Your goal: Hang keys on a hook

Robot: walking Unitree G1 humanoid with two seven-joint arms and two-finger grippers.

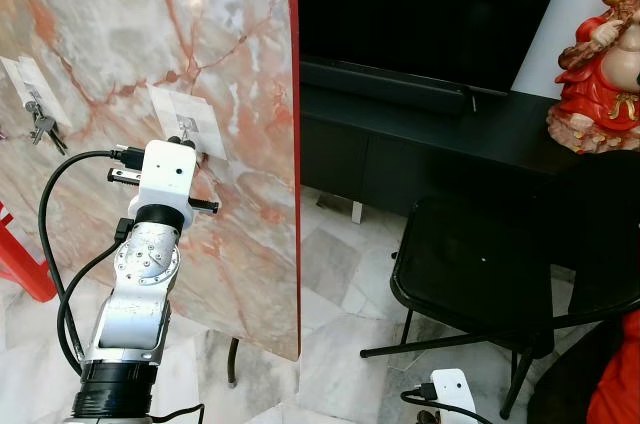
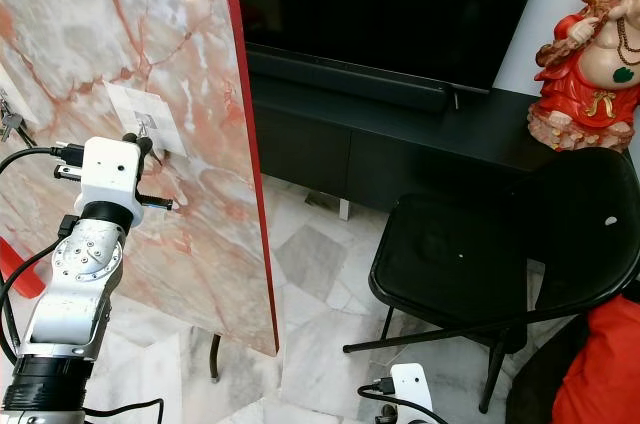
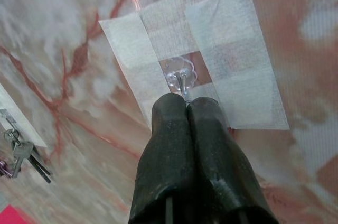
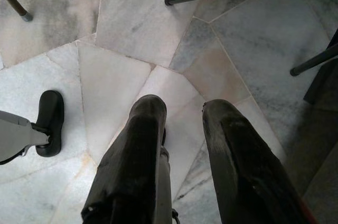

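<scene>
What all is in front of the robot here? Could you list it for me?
marble board: one, pink-veined with red rim, upright at left
clear hooks: two, taped to the board with white patches
keys: one bunch, silvery, already hanging at the board's left
television: one, black, on a dark low cabinet
chair: one, black, on the pale marble floor
figurine: one, red and gold, at right
left hand: fingers closed, tips at one clear hook
right hand: fingers apart, pointing at the floor

Glossy marble-look board (image 1: 230,64), clear plastic hooks (image 3: 179,72), metal keys (image 1: 44,127)
</scene>
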